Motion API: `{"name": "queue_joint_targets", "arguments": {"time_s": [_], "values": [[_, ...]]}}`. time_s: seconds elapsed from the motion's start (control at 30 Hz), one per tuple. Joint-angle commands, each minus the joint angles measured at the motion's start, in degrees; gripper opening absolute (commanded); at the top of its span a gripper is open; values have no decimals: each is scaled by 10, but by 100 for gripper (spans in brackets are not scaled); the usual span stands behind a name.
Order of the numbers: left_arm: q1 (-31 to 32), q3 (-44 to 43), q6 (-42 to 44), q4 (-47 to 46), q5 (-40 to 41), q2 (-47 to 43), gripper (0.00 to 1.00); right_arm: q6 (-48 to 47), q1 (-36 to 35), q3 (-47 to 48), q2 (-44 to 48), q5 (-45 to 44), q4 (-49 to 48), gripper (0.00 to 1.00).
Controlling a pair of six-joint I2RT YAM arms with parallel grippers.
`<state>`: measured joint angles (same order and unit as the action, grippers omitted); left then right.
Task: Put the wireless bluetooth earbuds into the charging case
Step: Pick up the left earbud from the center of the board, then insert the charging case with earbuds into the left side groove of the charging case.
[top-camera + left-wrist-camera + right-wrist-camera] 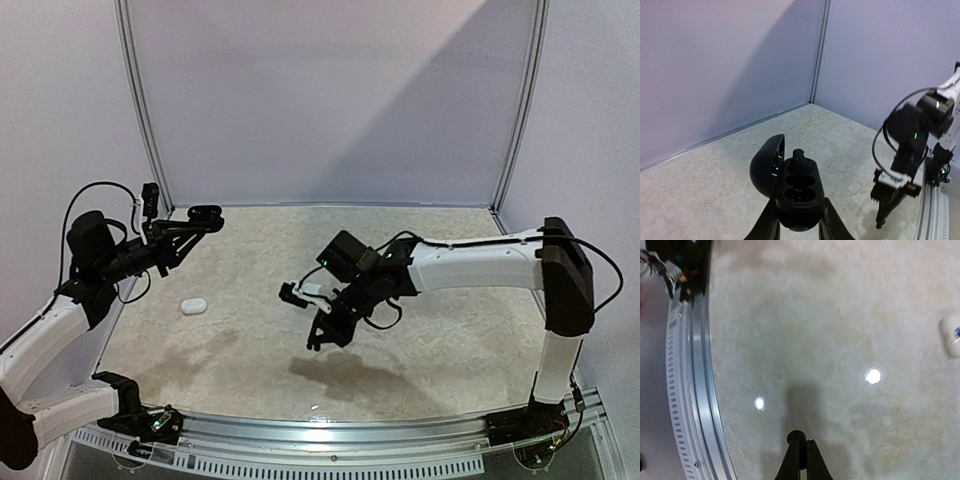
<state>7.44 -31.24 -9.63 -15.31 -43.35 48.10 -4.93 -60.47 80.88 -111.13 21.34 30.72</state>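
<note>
left wrist: left gripper (799, 222) clamps open black charging case (797, 200), 1 black earbud (799, 156) inside | right wrist: right gripper (801, 442) pinched shut, dunno on what | top: white case (194, 305) on table (450, 330)

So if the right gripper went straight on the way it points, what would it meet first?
Most likely bare table: the right gripper, shut, points down at its own shadow there. The white case lies well off to the side. Its height is unclear.

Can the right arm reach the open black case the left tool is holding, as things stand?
Probably yes. The black charging case sits lid-open in the left tool, and nothing stands between it and the shut right tool.
</note>
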Motion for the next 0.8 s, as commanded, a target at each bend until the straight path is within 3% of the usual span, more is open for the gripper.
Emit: {"name": "queue_joint_targets", "arguments": {"time_s": [0.0,0.13,0.3,0.53,0.77], "values": [[6,17,55,-19,-91,5,0,-22,-1,74,100,-44,-23,0],[20,15,77,-56,-179,12,0,-42,-5,113,150,-60,-71,0],[49,3,104,-59,-218,21,0,-75,-35,152,173,-88,-137,0],[96,-12,113,-57,-228,18,0,-125,-82,261,107,-101,-148,0],[104,-22,137,-30,-227,12,0,-186,-107,344,35,-105,-83,0]]}}
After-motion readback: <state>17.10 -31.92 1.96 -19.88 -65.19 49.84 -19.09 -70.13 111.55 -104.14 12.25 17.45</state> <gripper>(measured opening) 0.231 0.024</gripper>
